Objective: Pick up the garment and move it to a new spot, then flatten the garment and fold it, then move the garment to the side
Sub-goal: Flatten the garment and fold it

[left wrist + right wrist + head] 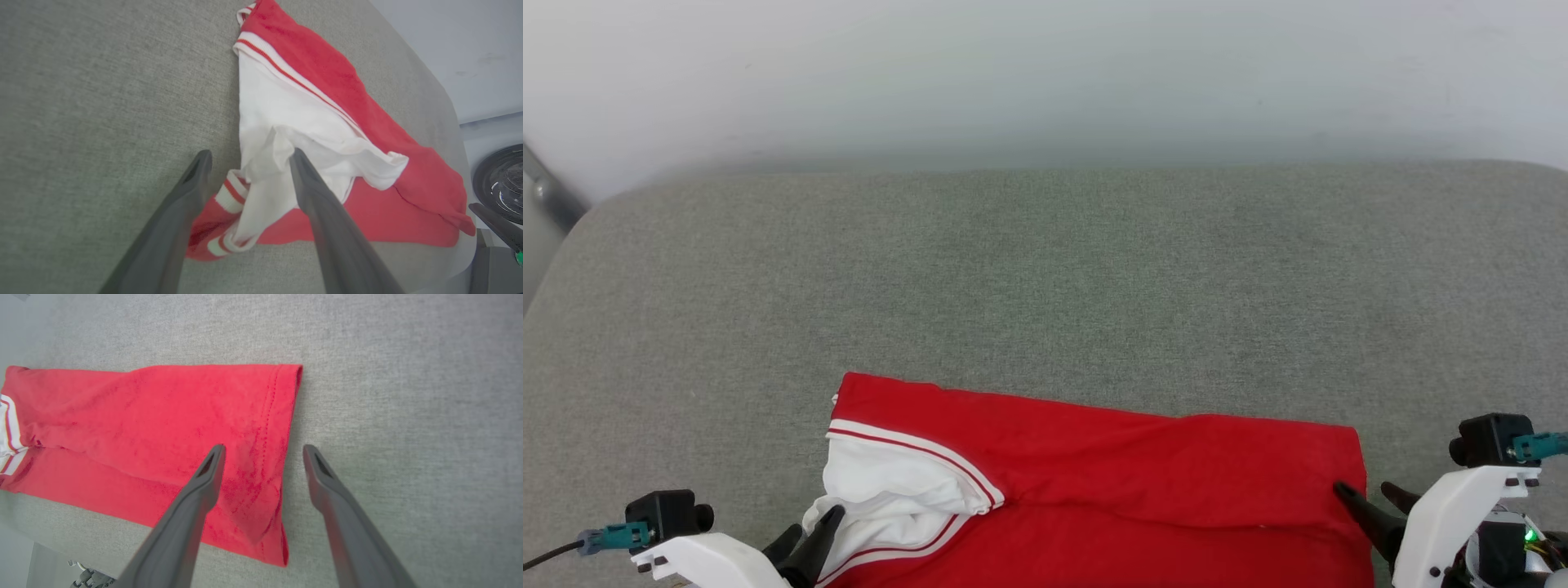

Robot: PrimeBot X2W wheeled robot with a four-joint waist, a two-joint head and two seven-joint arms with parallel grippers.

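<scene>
**A:** Where did we log the red jersey shirt with white short sleeves [1135, 490]?

**B:** On the grey woven cushion [1045, 269], along its near edge. It lay folded into a long red band running left to right across the cushion. A white sleeve with red-and-white striped trim sat bunched at the cushion's left side, and a plain stitched hem lay toward its right side.

**A:** Left gripper [250, 157]?

**B:** At the cushion's near left. We noted its two dark fingers spread wide, with the rumpled white sleeve rising between them. Nothing was pinched.

**A:** And the right gripper [264, 448]?

**B:** At the cushion's near right. Its fingers also stood wide apart, straddling the hem, one over red cloth and the other over bare grey weave. It held nothing. We could not tell whether the tips touched the cloth.

**A:** Beyond the cushion?

**B:** A pale wall [1045, 73] ran along its far edge.
</scene>
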